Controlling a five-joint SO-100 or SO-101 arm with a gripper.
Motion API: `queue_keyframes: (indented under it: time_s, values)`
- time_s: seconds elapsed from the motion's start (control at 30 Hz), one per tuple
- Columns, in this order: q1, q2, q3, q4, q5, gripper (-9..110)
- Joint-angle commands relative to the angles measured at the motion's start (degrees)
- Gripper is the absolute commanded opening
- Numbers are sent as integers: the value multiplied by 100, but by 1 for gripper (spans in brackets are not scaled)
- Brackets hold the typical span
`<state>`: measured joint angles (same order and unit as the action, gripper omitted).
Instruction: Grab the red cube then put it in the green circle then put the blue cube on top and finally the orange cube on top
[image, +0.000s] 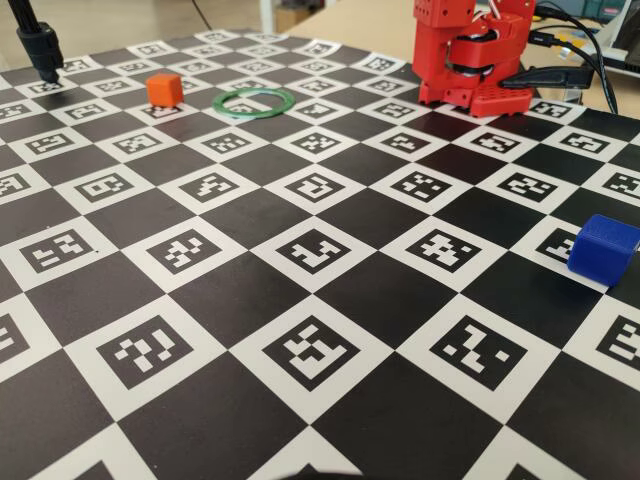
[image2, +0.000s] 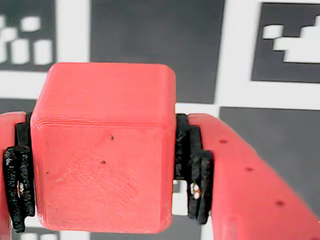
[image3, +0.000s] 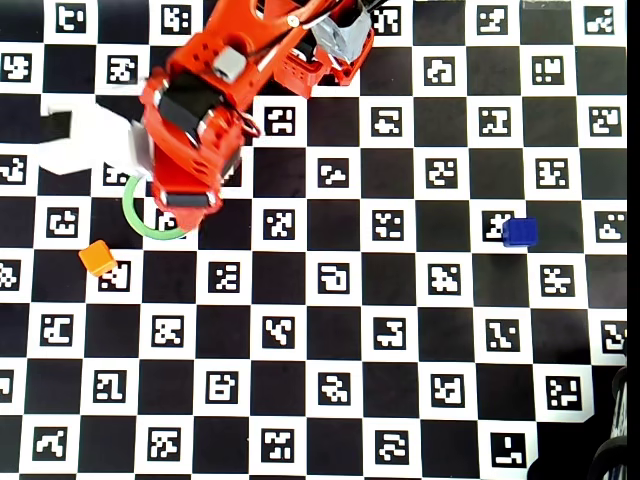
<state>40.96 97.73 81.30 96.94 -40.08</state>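
Your gripper (image2: 102, 165) clamped the red cube (image2: 105, 150) | arm hung over green circle (image3: 135, 215) | blue cube (image3: 519, 232) sat well apart

1. Checkerboard mat (image: 230, 290) of black squares and white squares printed with black pixel markers; it fills the overhead view (image3: 330, 330) and lies blurred behind everything in the wrist view (image2: 155, 45).
2. Black stand or pole (image: 40, 45), far-left corner of the fixed view, foot on the board.
3. Black cables (image: 575, 45), far right.
4. Bare white patch (image3: 95, 135), upper left of the overhead view.
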Motion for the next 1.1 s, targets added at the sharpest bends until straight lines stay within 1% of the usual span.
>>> queue_keyframes:
  time_s: [0.0, 0.23, 0.57, 1.07]
  values:
    - [352, 589, 264, -299, -272, -2]
    - [686, 668, 1415, -1371, -615, -2]
    - [791, 642, 2575, -2602, -835, -2]
    - [853, 580, 3507, -3788, -932, -2]
